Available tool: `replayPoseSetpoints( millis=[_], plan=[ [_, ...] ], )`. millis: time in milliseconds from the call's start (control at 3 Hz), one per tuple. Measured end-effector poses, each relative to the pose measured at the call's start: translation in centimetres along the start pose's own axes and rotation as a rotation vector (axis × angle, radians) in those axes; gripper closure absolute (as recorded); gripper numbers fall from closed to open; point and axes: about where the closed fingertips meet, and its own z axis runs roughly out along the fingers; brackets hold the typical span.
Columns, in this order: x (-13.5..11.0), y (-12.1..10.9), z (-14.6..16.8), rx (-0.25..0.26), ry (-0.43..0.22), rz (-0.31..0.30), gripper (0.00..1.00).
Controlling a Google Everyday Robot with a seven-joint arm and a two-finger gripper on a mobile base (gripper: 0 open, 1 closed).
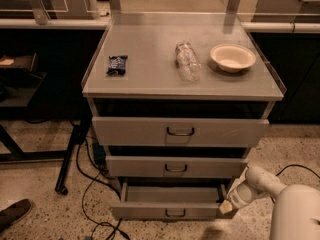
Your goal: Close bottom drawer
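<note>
Bottom drawer [150, 212] stands pulled out, with its plain grey tray visible behind the front panel. The gripper [226, 207] is at this drawer's right front corner, against or just beside the panel end; contact is unclear. Directly above the drawer are the middle drawer [140, 167] and then the top drawer [130, 131]. Higher still, on the cabinet top [150, 49], are a dark packet [117, 64] on the left, a bottle [187, 60] lying at centre, and a bowl [233, 57] on the right.

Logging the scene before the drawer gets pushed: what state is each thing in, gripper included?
bottom drawer: pulled out, tray showing.
middle drawer: in, no inside showing.
top drawer: in, no inside showing.
bottle: lying on its side.
bowl: upright, looks empty.
snack packet: lying flat.
gripper: low, at the bottom drawer's right front corner.
</note>
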Motion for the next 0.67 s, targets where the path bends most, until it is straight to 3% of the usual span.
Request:
replayPoseSetpoints(
  millis=[333, 667],
  plan=[
    [2.3, -0.6, -2.0, 0.005, 0.017, 0.083, 1.00],
    [6.4, 0.3, -2.3, -0.023, 0.091, 0.180, 1.00]
  ],
)
